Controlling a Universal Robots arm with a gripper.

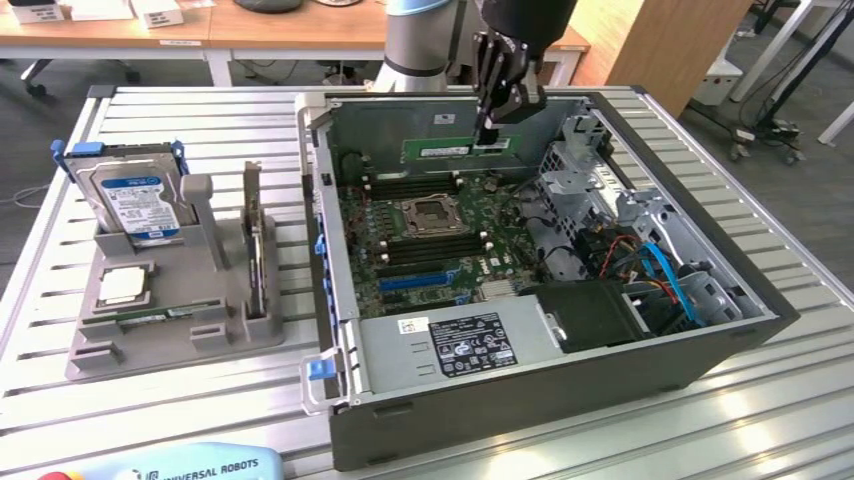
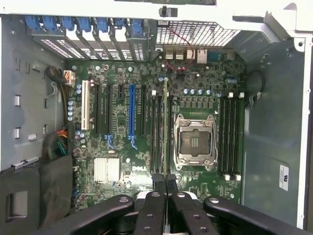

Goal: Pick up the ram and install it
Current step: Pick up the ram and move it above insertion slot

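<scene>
Your gripper (image 1: 489,128) is clenched on the ram (image 1: 454,148), pinching the green stick by its upper edge so that it hangs long side level inside the open computer case (image 1: 534,400), above the motherboard (image 1: 360,215) and not seated. From the wrist camera you see the ram (image 2: 165,127) edge-on, running out from between the fingertips of the gripper (image 2: 165,183) along the black memory slots (image 2: 157,132) beside the CPU socket (image 2: 194,139). On the exterior view's left, the grey holder (image 1: 174,340) carries a hard drive (image 1: 134,200) and a square processor chip (image 1: 123,285).
</scene>
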